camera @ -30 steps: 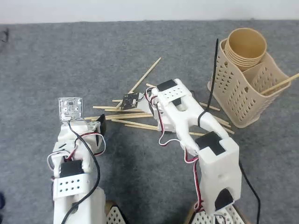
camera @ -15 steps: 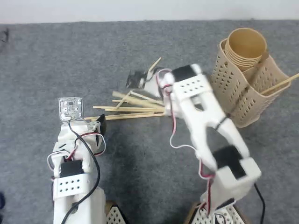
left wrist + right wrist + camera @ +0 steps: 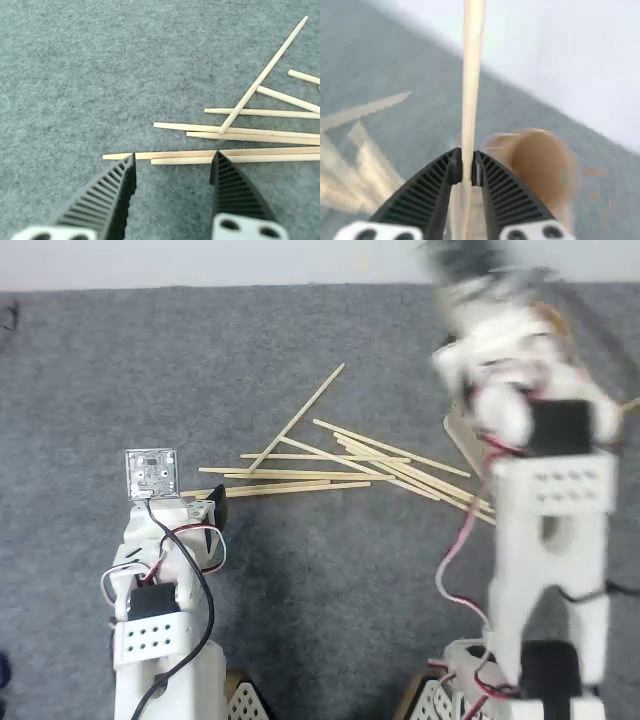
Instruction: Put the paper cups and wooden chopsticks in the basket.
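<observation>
— Where are the pale wooden chopsticks (image 3: 330,465)?
— Most lie scattered mid-scene on the grey felt worktop (image 3: 200,370). One pale wooden stick (image 3: 471,75) is clamped between the jaws of the right gripper (image 3: 466,167), at the far right.
— And the left gripper (image 3: 173,162)?
— Near left, jaws apart, with their tips at the left ends of the two nearest sticks.

Pale matt wood is showing on the chopsticks (image 3: 270,157); rough grey felt-like cloth is covering the desk (image 3: 120,350); ribbed black plastic is lining the left end effector (image 3: 175,156)
</observation>
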